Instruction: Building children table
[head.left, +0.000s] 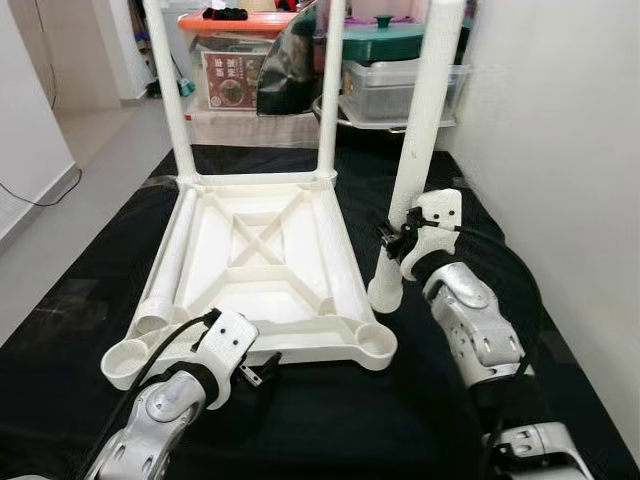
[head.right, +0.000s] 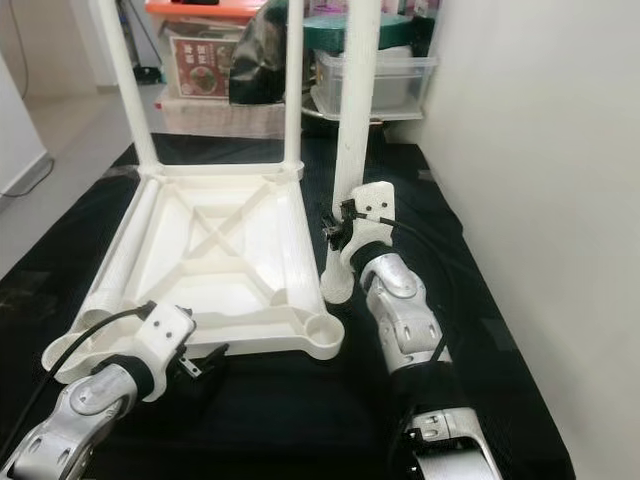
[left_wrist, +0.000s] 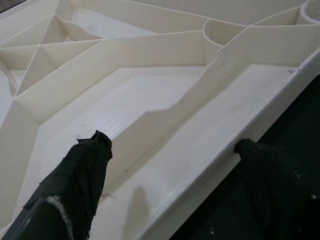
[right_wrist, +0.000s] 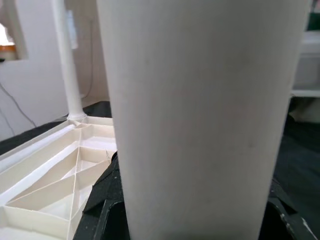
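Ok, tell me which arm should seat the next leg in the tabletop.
The right. Its tool is clamped on the loose white plastic leg, held upright beside the empty near-right socket of the upturned white tabletop. The left tool sits open at the near rim.

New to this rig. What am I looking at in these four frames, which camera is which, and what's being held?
It's a humanoid robot with two silver arms. Two pictures come from its head, looking down; the other two come from wrist cameras looking along the fingers. An upturned white table top lies on a black mat, with two legs already standing in its far corners and a loose leg lying along its left edge. The right gripper holds another leg upright beside the near right corner socket. The left gripper straddles the top's near rim, open.
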